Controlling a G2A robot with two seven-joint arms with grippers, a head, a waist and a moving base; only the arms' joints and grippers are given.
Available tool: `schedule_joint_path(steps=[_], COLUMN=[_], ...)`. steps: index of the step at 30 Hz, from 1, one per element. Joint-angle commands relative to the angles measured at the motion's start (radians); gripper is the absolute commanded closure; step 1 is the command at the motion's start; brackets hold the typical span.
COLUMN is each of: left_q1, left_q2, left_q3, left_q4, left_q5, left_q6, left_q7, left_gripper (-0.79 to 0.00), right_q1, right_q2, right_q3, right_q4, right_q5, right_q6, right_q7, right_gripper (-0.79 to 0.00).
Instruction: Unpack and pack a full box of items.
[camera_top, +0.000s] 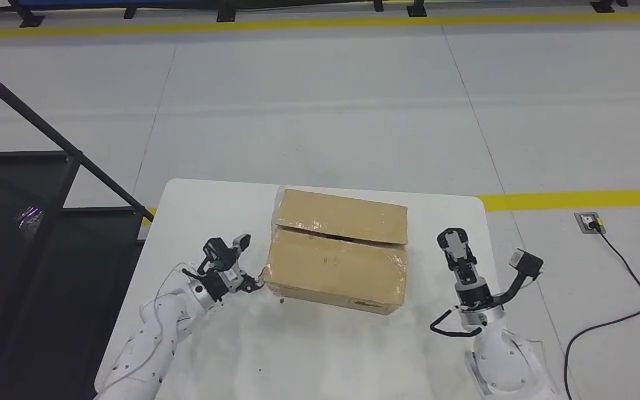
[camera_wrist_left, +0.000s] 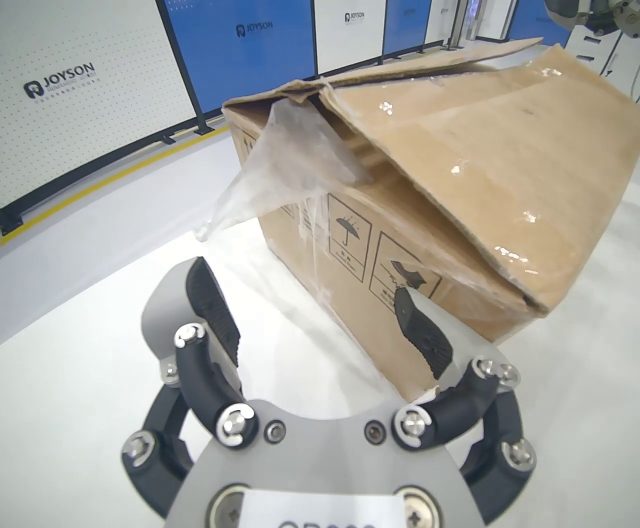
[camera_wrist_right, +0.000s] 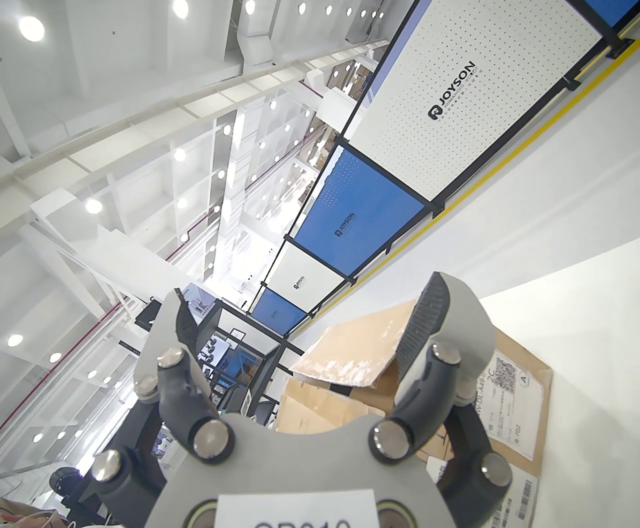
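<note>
The cardboard box (camera_top: 337, 262) is sitting mid-table on the white table (camera_top: 300, 350), its two top flaps lying down but loose, the seam (camera_top: 340, 237) running left to right. The left end effector (camera_wrist_left: 300, 280) is being held wide open and empty, just beside the box's near left corner; the right end effector (camera_wrist_right: 307, 292) is being held open and empty too, raised to the right of the box and apart from it. Opening is judged to be the step in hand; the near flap is best being lifted from under its edge at the left end while the box is being steadied from the right. Loose clear tape (camera_wrist_left: 280, 165) is hanging off that left end and could be snagged; a shipping label (camera_wrist_right: 505, 395) is showing on the right end; a black frame (camera_top: 40, 220) is standing left of the table.
</note>
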Motion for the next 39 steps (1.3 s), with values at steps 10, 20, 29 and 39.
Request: schedule_joint_path(steps=[10, 20, 29, 39], left_q1=[-0.001, -0.108, -0.108, -0.104], left_q2=[-0.017, -0.094, -0.094, -0.100], left_q3=[-0.032, 0.116, 0.116, 0.135], left_q4=[-0.011, 0.138, 0.138, 0.145], left_q5=[-0.106, -0.101, -0.101, -0.007], left_q6=[0.346, 0.670, 0.670, 0.786], left_q7=[-0.100, -0.110, -0.110, -0.069], left_gripper=[-0.785, -0.785, -0.785, -0.785], right_q1=[-0.023, -0.059, -0.059, -0.056], right_q2=[-0.005, -0.003, -0.003, -0.006], right_q3=[0.015, 0.061, 0.061, 0.070], right_q4=[-0.011, -0.038, -0.038, -0.056], right_q5=[-0.003, -0.074, -0.074, -0.022], right_q6=[-0.019, 0.004, 0.004, -0.004], right_q7=[-0.013, -0.034, -0.034, -0.016], right_gripper=[-0.785, -0.785, -0.785, -0.785])
